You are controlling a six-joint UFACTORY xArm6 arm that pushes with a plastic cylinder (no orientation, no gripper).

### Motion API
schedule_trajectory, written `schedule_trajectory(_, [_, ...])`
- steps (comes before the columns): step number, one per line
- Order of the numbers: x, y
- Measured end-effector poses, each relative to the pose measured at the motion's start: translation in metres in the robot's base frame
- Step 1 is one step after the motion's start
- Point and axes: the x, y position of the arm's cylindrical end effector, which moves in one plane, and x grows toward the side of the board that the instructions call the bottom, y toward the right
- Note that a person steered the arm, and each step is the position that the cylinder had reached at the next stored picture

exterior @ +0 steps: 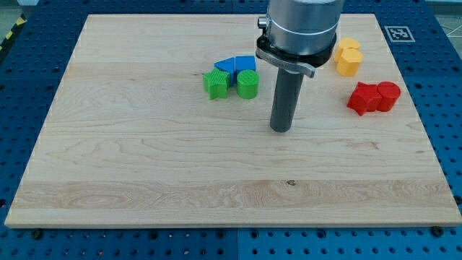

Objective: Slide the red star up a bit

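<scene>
The red star (364, 98) lies near the board's right edge, touching a red cylinder (388, 95) on its right. My tip (281, 129) rests on the board at mid-height, well to the left of the red star and a little below it. A green star (215, 84) and a green cylinder (247, 84) sit up and to the left of the tip, with two blue blocks (236, 64) just above them. Two yellow blocks (348, 58) lie above the red star, partly behind the arm.
The wooden board (144, 159) lies on a blue perforated table. A fiducial marker (398, 32) is at the board's top right corner. The arm's grey body (299, 29) covers the top centre.
</scene>
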Motion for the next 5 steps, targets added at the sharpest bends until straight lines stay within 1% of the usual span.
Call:
schedule_trajectory(3, [-0.001, 0.051])
schedule_trajectory(4, [-0.009, 0.051])
schedule_trajectory(5, [-0.008, 0.076])
